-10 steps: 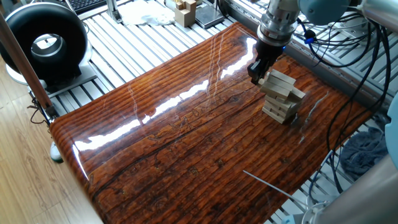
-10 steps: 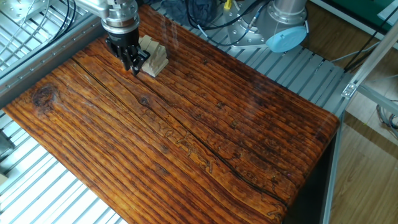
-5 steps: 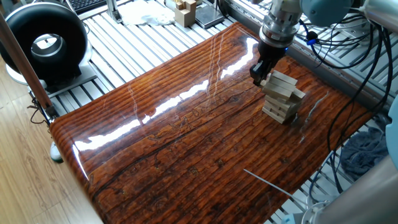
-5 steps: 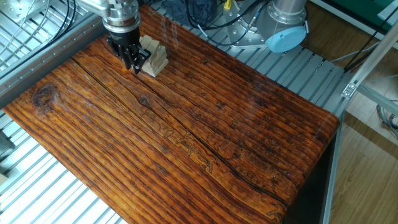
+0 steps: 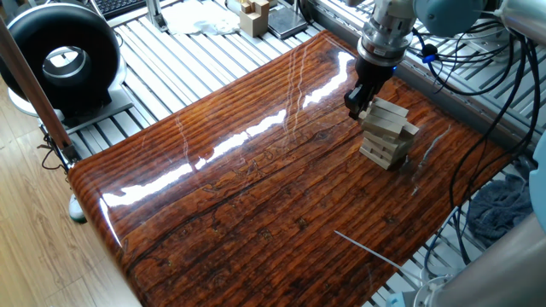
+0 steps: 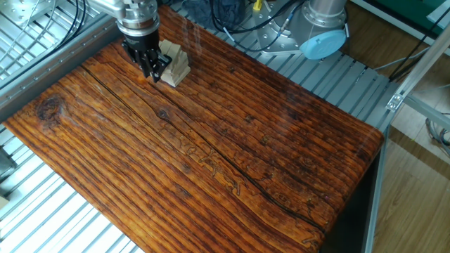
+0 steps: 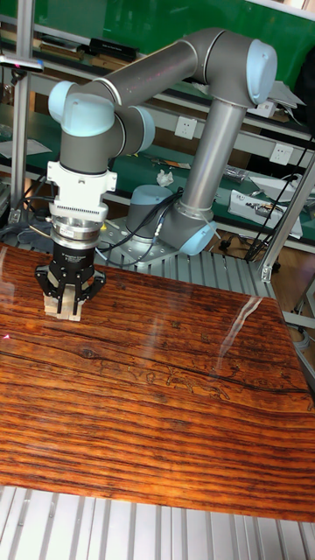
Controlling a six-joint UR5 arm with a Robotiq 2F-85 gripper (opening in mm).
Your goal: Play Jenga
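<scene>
the jenga tower [image 5: 388, 132] stands near the far edge of the table [image 5: 256, 188]. the gripper [image 5: 357, 104] presses against its upper blocks; in the tall fixed view it hides most of the tower, and whether the fingers clasp a block cannot be told.

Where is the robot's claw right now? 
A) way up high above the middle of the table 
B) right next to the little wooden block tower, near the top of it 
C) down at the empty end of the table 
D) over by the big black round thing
B: the gripper sits right against the upper part of the Jenga tower, near one corner of the table.
</scene>
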